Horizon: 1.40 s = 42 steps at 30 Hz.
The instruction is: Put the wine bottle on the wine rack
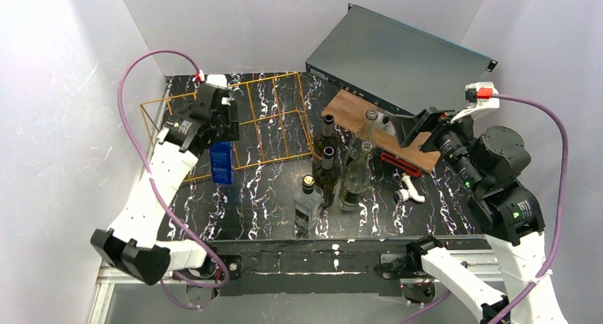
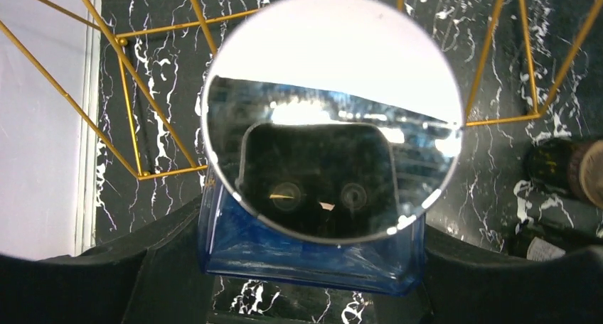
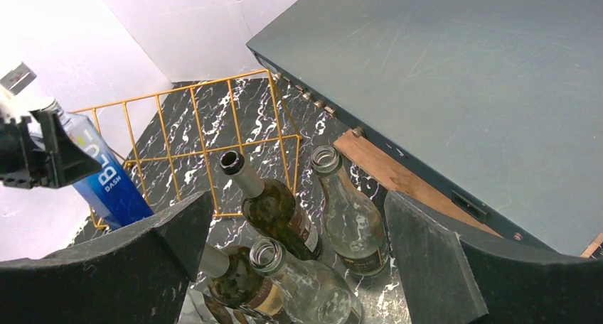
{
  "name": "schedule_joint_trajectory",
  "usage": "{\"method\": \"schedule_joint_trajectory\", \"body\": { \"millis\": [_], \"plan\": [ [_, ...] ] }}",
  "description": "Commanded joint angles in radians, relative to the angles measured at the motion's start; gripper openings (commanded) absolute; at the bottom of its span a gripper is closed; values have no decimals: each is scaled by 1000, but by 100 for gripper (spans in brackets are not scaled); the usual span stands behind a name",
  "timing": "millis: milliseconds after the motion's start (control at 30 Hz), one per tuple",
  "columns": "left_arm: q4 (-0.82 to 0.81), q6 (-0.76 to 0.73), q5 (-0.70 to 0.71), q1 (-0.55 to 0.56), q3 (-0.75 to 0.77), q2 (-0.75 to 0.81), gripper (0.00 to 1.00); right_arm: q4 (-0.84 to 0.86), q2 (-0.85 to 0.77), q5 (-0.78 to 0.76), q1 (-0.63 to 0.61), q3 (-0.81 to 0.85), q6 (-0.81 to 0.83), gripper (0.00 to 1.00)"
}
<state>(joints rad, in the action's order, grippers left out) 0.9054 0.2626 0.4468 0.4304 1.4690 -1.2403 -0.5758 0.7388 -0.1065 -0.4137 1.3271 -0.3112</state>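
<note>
**Fingers clamp the blue bottle at the rack's near edge, not yet laid down**

Left fingers (image 2: pixel 146 285) are closed on the top end of the blue bottle (image 1: pixel 221 162), one dark pad on each side of its blue body in the left wrist view. The bottle hangs roughly upright with a slight tilt. Its lower end is at the near left side of the wine rack (image 1: pixel 270 76), beside the near wires rather than inside a bay. Whether its base touches the tabletop (image 1: pixel 263 210) cannot be told.

Right fingers (image 3: pixel 153 260) are spread wide and hold nothing. They hover over the wooden board, just past the cluster of bottles to the right of the rack: two dark bottles (image 1: pixel 327 157), two clear bottles (image 1: pixel 358 175) and a square bottle (image 1: pixel 307 204) nearer the arms. All of these stand on the tabletop, apart from the rack.

By my reading, the pick-up is done and the carry to the rack is nearly done. The placing itself remains. The bottle would have to be tipped onto its side and lowered across the wires of a bay, and only then let go. No bay of the rack holds a bottle. The thin wire frame looks light, so a knock from the bottle's base could push it along the tabletop.
</note>
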Motion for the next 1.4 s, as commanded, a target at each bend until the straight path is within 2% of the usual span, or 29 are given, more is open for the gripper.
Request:
{"method": "schedule_joint_trajectory", "body": {
  "millis": [0, 133, 300, 500, 967, 1367],
  "plan": [
    [-77, -11, -75, -128, 94, -48, 0, 28, 18, -1, 1, 41, -2, 100],
    [-116, -9, -144, -228, 119, -104, 0, 21, 21, -3, 1, 44, -4, 100],
    [-114, 30, -199, -276, 186, -193, 0, 26, 20, 0, 1, 39, -17, 100],
    [-108, 38, -198, -288, 213, -256, 0, 8, 33, 8, 2, 73, -26, 100],
    [-58, 56, -180, -302, 207, -273, 0, 69, 44, 43, 2, 29, -64, 100],
    [31, 69, -184, -337, 282, -403, 0, 55, 48, 45, 1, 57, -62, 100]
  ]
}}
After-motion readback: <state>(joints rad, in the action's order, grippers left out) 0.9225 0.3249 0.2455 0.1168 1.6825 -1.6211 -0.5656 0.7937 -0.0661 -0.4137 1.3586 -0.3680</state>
